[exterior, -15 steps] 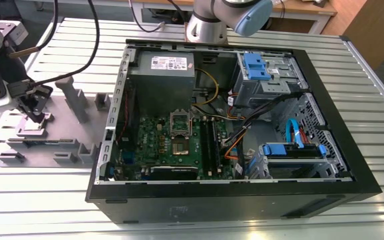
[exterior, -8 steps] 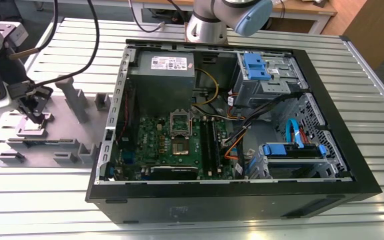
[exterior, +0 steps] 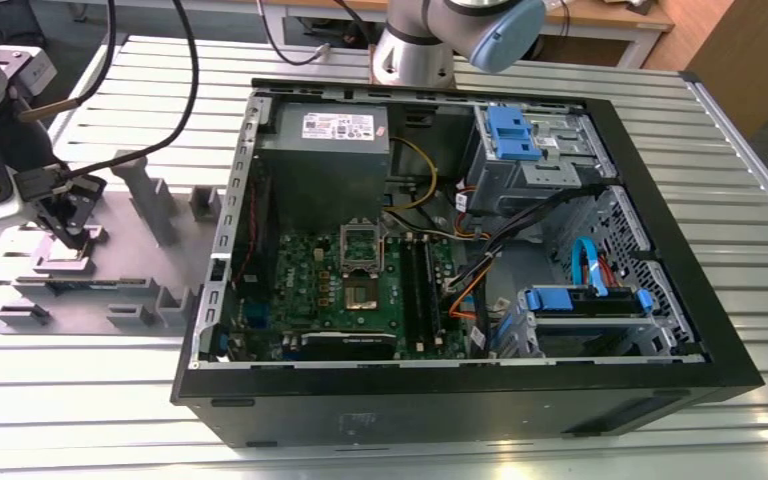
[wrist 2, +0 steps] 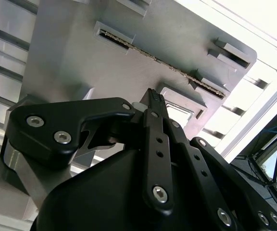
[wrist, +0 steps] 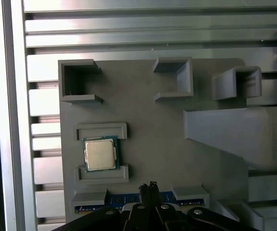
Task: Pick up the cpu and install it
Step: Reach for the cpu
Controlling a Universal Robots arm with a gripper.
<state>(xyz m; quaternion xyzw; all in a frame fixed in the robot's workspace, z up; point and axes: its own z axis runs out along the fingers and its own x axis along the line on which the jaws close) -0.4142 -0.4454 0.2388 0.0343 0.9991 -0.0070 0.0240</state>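
The cpu (wrist: pixel 100 154), a small silvery square with a thin green edge, lies flat between two low blocks on the lilac-grey holder plate (wrist: pixel 148 101). My gripper (wrist: pixel 150 186) hovers over this plate with its black fingertips pressed together and nothing between them. It is a short way to the side of the cpu and not touching it. In the exterior view my gripper (exterior: pixel 81 238) hangs over the holder plate (exterior: pixel 117 275) at that view's left, outside the computer case. The open processor socket (exterior: pixel 361 291) sits on the green motherboard, its dark frame (exterior: pixel 361 240) flipped up.
The open black computer case (exterior: pixel 464 380) lies on a slatted metal table (exterior: pixel 357 455), with a grey power-supply box (exterior: pixel 333 135), cables and blue drive cages (exterior: pixel 515 135) inside. Upright holder blocks (exterior: pixel 144 195) rise from the plate. A memory stick (wrist 2: pixel 153 54) stands in a slot.
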